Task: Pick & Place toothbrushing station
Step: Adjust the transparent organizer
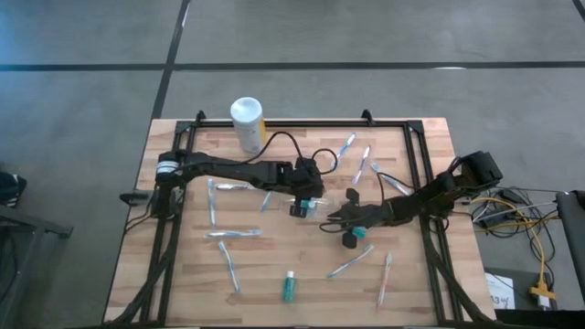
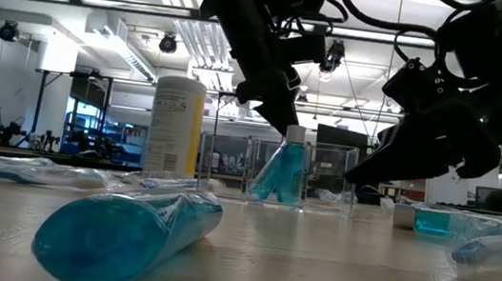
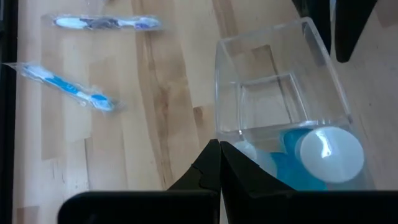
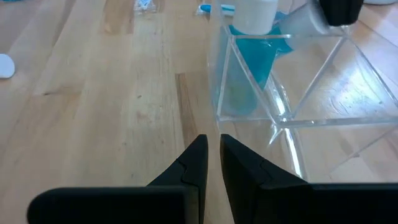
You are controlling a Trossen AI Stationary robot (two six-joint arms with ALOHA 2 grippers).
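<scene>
Glossy teal tube (image 2: 124, 232) is lying nearest on the wooden counter (image 1: 183, 274); both my fingers (image 3: 214, 163) pairs are hovering, pressed together, beside the clear square cup (image 3: 277, 93).

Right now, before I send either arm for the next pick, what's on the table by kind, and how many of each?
Toothbrushes: 10 in plain sight; the arms may hide more
Teal tubes: 4, two of them standing in the cup
Clear cup: 1
White canister: 1
Total: 16
</scene>
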